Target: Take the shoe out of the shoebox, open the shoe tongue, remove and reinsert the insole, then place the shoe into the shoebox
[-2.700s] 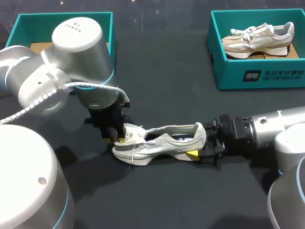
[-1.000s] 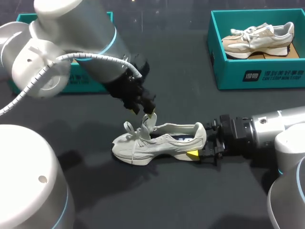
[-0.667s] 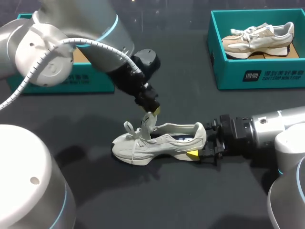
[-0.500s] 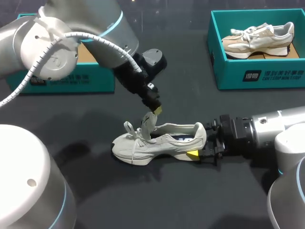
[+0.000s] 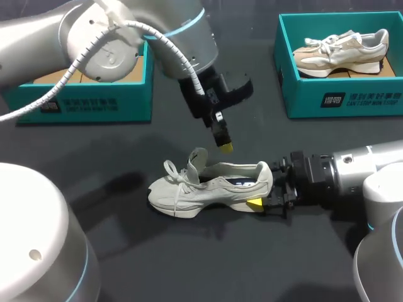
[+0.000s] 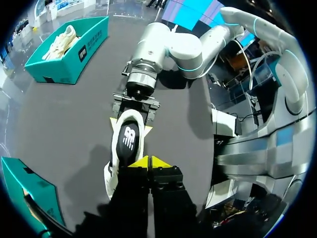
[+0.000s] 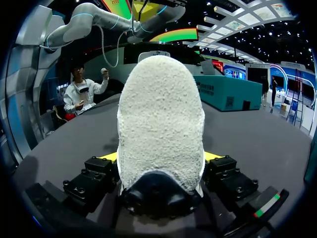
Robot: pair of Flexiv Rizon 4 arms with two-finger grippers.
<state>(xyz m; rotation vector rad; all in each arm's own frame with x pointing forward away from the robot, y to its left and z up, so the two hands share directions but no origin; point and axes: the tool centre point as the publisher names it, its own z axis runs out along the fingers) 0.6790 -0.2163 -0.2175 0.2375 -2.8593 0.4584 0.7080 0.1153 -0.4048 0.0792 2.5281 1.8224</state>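
The shoe sits on the table, out of its box, heel clamped in the right gripper. Its tongue stands upright, so that step looks done. The left gripper hovers above the opening, tips pressed together, empty. The insole probably comes next: spread, dip in, pinch its edge.
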